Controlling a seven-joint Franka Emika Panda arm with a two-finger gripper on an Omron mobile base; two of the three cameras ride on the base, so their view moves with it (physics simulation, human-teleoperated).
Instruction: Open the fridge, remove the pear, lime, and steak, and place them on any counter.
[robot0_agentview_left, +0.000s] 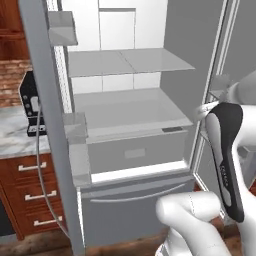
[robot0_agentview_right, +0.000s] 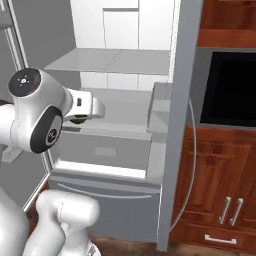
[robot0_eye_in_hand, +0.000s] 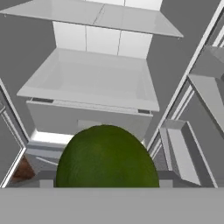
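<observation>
The fridge (robot0_agentview_left: 130, 115) stands with both doors open, and its white shelves are bare. The lime (robot0_eye_in_hand: 107, 157), a dark green ball, looms large at the bottom of the hand view, hanging in the air in front of the fridge's drawer. My gripper's edge covers its lower part. My gripper (robot0_agentview_right: 79, 119) sits at the fridge's opening, at the level of the middle shelf, shut on the lime. The marble counter (robot0_agentview_left: 12, 132) lies to the left of the fridge. The pear and the steak are out of view.
The open left door (robot0_agentview_left: 50, 125) stands between the arm and the counter, its bins facing inward. A black appliance (robot0_agentview_left: 31, 102) sits on that counter. The right door (robot0_agentview_right: 180, 100) stands edge-on beside a black built-in oven (robot0_agentview_right: 230, 90) and wood cabinets.
</observation>
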